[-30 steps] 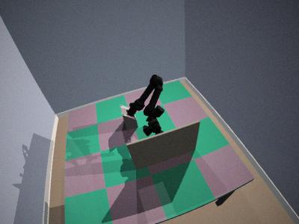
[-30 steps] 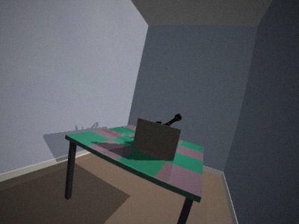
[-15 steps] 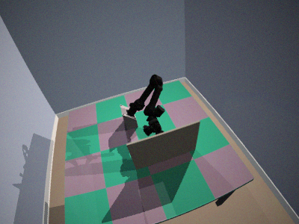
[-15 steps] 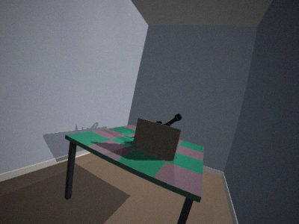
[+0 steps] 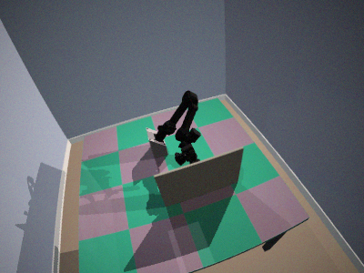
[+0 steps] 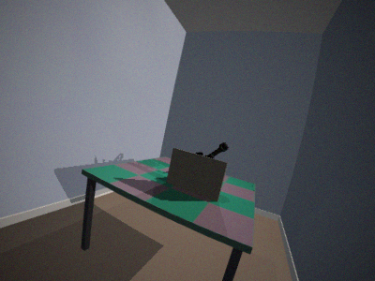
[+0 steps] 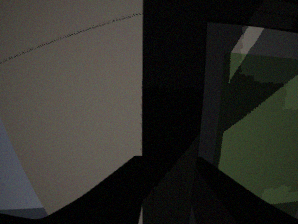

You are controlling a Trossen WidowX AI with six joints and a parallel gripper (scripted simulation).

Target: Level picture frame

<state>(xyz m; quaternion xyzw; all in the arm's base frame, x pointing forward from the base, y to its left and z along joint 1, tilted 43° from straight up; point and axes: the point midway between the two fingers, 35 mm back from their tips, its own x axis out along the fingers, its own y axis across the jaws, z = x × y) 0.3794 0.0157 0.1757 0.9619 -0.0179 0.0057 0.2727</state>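
Observation:
My gripper point(image 5: 160, 135) point(image 7: 168, 165) is shut on the picture frame. In the wrist view the frame's dark border point(image 7: 169, 63) runs upright through the middle, and its green picture point(image 7: 256, 129) shows to the right. A pale beige wall board point(image 7: 73, 96) point(image 5: 154, 135) lies behind it on the left. In the top view the frame is too small to make out, and I cannot tell its tilt. The screw and the notched strip are hidden. The arm point(image 5: 187, 109) point(image 6: 217, 150) reaches from its base down to the small board.
A large brown upright panel point(image 5: 200, 179) point(image 6: 197, 173) stands on the checkered green and pink table top point(image 5: 105, 218) point(image 6: 187, 208) in front of the arm's base point(image 5: 187, 156). It hides the frame in the exterior view. Room walls stand behind and beside the table.

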